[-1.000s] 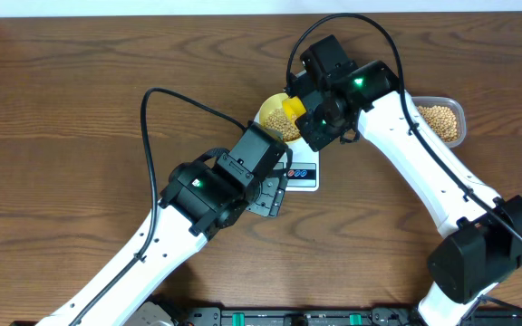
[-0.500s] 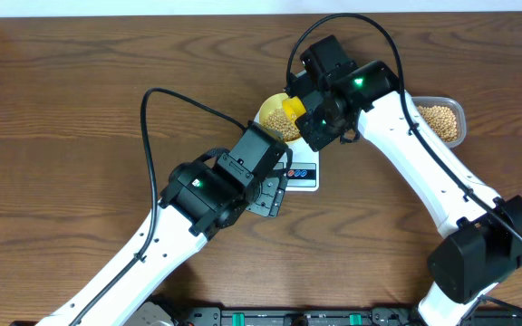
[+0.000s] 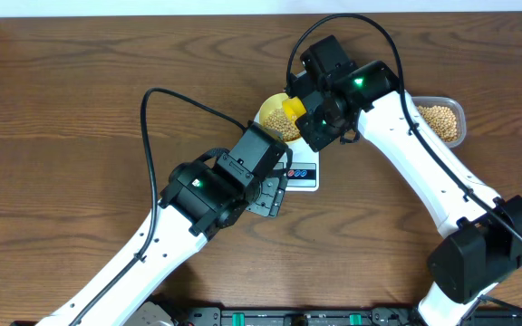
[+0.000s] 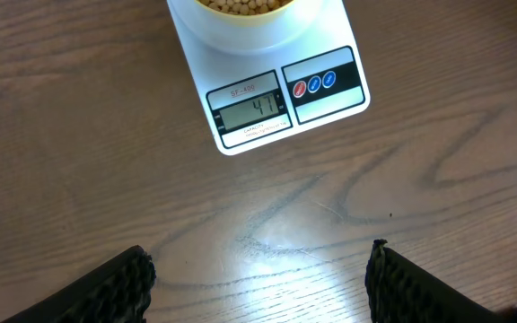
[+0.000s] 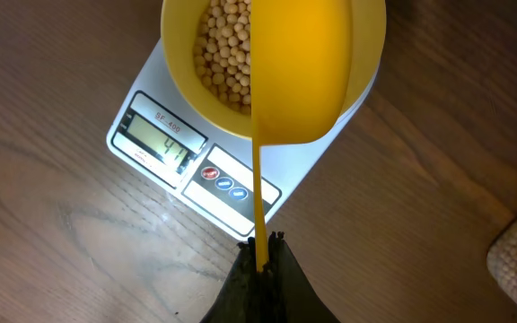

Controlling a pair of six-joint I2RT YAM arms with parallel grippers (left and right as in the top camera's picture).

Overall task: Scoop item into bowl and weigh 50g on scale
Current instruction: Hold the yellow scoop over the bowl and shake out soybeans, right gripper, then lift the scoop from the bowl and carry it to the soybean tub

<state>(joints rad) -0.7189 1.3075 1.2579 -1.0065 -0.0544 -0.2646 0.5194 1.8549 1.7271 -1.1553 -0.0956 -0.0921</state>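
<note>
Seemingly nothing has moved: right gripper point(image 5: 260, 258) jaws stay clamped on the yellow scoop point(image 5: 299, 81) handle above the bowl point(image 5: 179, 76) on the scale point(image 4: 335, 100), left gripper point(image 4: 260, 269) jaws apart beside the scale

The bowl point(image 5: 178, 54) is set on the scale point(image 4: 267, 99), at the end away from the display, and beans point(image 5: 223, 45) are held in it. A scoop point(image 5: 299, 72) is held over the bowl, its handle clamped in the right gripper point(image 5: 260, 247) on the display side of the scale. The left gripper point(image 4: 258, 269) is placed over the bare table point(image 3: 80, 109) before the display edge, jaws spread and apart from the scale, while a tub point(image 3: 440, 122) of more beans is found well to the right.
</note>
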